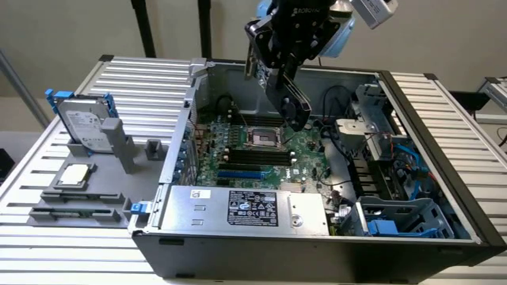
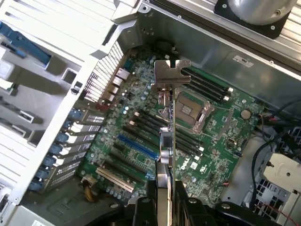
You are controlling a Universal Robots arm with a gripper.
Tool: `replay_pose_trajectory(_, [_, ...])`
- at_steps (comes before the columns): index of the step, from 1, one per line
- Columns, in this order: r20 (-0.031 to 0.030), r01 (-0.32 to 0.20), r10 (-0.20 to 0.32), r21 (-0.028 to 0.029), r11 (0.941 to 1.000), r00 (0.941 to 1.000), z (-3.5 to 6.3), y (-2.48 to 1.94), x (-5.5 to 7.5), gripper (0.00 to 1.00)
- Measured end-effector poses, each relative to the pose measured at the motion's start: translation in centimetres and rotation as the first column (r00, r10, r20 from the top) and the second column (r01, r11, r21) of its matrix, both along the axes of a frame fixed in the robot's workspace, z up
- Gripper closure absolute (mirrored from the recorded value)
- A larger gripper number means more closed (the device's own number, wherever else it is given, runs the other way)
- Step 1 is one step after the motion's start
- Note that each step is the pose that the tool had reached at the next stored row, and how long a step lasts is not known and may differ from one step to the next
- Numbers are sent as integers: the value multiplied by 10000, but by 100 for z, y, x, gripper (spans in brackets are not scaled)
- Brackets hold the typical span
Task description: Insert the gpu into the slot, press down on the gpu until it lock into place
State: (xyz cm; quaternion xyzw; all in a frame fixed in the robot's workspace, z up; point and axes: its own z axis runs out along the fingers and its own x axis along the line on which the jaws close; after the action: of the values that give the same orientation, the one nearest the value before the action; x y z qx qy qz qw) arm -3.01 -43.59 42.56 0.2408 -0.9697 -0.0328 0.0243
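Note:
My gripper (image 1: 279, 77) is shut on the gpu (image 1: 291, 101), a thin card with a black cover that hangs tilted in the air above the open computer case. In the wrist view the gpu (image 2: 167, 136) is seen edge-on, its silver end bracket (image 2: 171, 74) pointing away from the fingers (image 2: 181, 200). The bright-blue slot (image 1: 240, 176) lies on the green motherboard (image 1: 301, 151), below the card and toward the exterior view's left. From the wrist the slot (image 2: 137, 147) shows beside the card's edge, one end almost touching it.
Black memory slots (image 1: 247, 158) and the CPU socket (image 1: 262, 138) sit on the board under the card. A silver power supply (image 1: 246, 208) fills the case's near side. A grey hard drive with blue rails (image 1: 83, 123) stands at the exterior view's left. Cables (image 1: 352, 178) crowd the right bay.

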Motion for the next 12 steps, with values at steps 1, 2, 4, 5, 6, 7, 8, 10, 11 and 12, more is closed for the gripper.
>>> replay_pose_trajectory(1, [4, -180, 180, 0, 9998, 9998, -1, 1, 0, 74])
replay_pose_trajectory(2, [7, -359, 359, 0, 9994, 9994, -3, 1, 0, 74])
replay_pose_trajectory(4, [16, -735, 735, 0, 9973, 9973, -6, 1, 0, 74])
replay_pose_trajectory(5, [21, -916, 916, 0, 9958, 9958, -7, 2, 1, 74])
replay_pose_trajectory(6, [30, -1094, 1094, -2, 9940, 9940, -9, 2, 1, 74])
replay_pose_trajectory(7, [43, -1273, 1273, -3, 9919, 9919, -11, 3, 0, 74])
replay_pose_trajectory(8, [60, -1450, 1450, -4, 9894, 9894, -14, 3, 0, 74])
replay_pose_trajectory(10, [109, -1805, 1805, -13, 9836, 9835, -19, 4, 0, 74])
replay_pose_trajectory(11, [137, -1981, 1981, -19, 9802, 9801, -21, 4, 0, 74])
replay_pose_trajectory(12, [175, -2173, 2174, -28, 9761, 9759, -24, 5, 0, 74])
